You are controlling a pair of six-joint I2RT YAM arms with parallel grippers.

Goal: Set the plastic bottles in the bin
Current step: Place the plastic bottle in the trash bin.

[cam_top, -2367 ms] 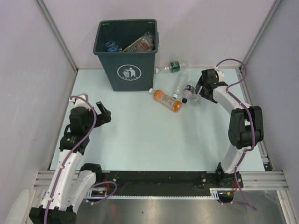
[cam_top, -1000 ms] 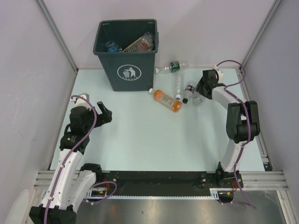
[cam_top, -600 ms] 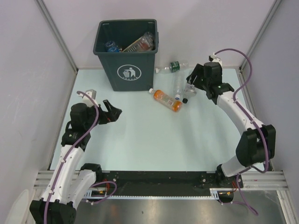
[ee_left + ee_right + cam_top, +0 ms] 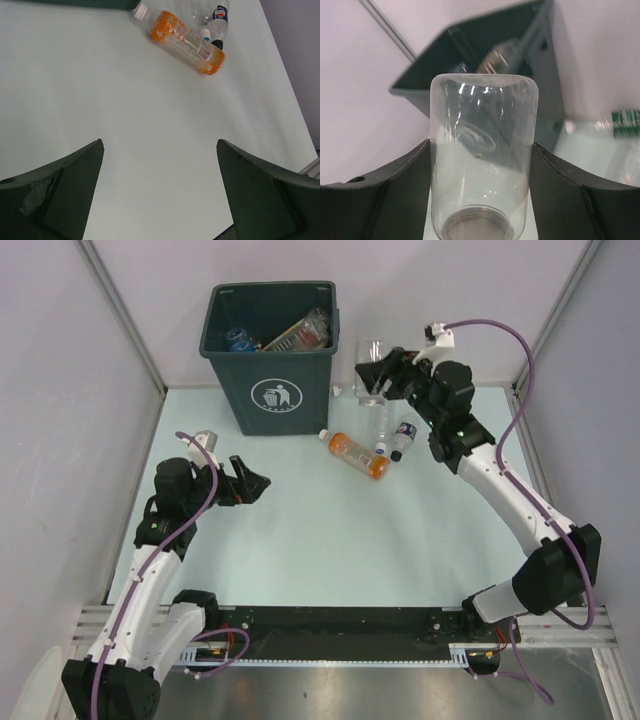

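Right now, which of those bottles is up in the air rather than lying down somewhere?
The clear bottle clamped in the right gripper, held up beside the bin. The others, like the orange bottle, lie on the table or inside the bin.

There is 1 bin (image 4: 272,390), to the left of the right pincer (image 4: 481,146). Inside it 2 bottles can be seen: 1 blue-labelled bottle (image 4: 237,338) and 1 crumpled bottle (image 4: 303,331); if more lie under them I cannot tell. Between the fingers of the right pincer is 1 held clear bottle (image 4: 371,352). Near this pincer, on the table (image 4: 300,540), lie 4 bottles:
- 1 orange bottle (image 4: 357,455)
- 1 long clear bottle (image 4: 383,423)
- 1 Pepsi bottle (image 4: 404,435)
- 1 green-labelled bottle (image 4: 625,122)

These 4 lie well ahead of the left pincer (image 4: 160,145). Together 7 bottles show, and 2 pincers.
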